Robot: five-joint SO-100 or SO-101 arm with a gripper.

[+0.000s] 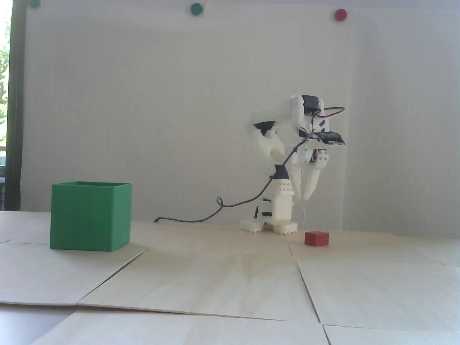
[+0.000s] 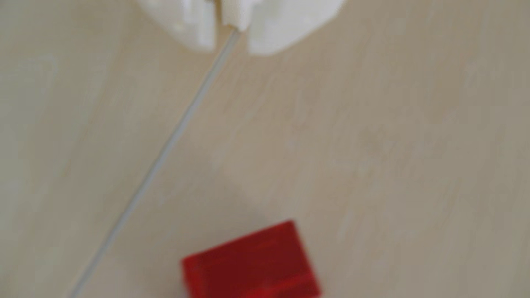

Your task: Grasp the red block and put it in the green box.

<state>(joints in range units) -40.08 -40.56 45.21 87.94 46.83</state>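
Block (image 1: 316, 238), red, lies flat on the table (image 1: 230, 273), just in front of the arm's base and to its right in the fixed view. Gripper (image 1: 301, 198) hangs above it, pointing down, jaws shut and holding nothing. Box (image 1: 90, 215) stands well apart to the left.

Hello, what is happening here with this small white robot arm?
The arm stands at the back of the wooden table with its gripper pointing down, above and just left of the red block in the fixed view. It holds nothing; the jaws are shut. The red block lies on the table, untouched. The green box stands open-topped far to the left in that view, well apart from both. The blurred wrist view shows the block near its lower edge, right of a seam between boards.
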